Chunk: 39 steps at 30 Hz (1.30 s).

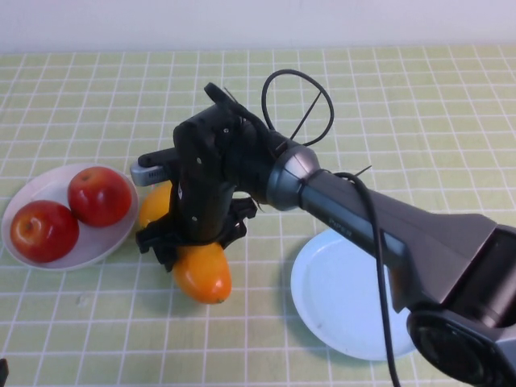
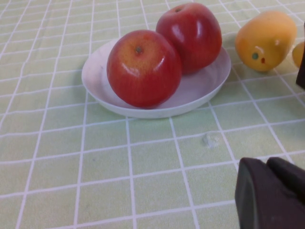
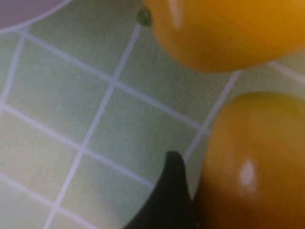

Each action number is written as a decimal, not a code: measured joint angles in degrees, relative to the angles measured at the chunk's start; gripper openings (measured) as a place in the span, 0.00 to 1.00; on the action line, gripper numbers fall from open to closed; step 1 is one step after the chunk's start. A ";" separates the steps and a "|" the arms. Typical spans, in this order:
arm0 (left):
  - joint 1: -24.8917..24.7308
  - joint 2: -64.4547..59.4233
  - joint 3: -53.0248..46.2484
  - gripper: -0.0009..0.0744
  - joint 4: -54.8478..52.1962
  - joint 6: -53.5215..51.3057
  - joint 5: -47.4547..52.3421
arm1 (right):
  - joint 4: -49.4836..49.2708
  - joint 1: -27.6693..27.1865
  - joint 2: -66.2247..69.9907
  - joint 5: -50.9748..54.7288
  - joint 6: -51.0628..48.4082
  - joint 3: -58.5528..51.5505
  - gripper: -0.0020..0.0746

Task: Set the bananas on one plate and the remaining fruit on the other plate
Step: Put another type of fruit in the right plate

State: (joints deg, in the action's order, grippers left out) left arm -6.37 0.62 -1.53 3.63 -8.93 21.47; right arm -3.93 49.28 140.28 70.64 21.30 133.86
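Note:
Two red apples lie on the white plate at the left; both also show in the left wrist view. One mango lies on the table right of that plate. My right gripper is down over its far end, shut on it. In the right wrist view a finger presses against this mango. The second mango lies just behind, partly hidden by the gripper. The light blue plate is empty at the right. My left gripper is shut and empty near the front left.
The right arm stretches across above the blue plate's far side. A green checked cloth covers the table. The back and the front left hold no objects.

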 joint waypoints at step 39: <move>0.00 0.00 0.00 0.02 0.00 0.00 0.10 | 4.85 -8.62 -35.35 -17.93 -0.51 -57.99 0.84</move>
State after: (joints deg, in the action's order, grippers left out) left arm -6.37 0.62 -1.53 3.63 -8.93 21.56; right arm 0.92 40.67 104.93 52.71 20.80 75.87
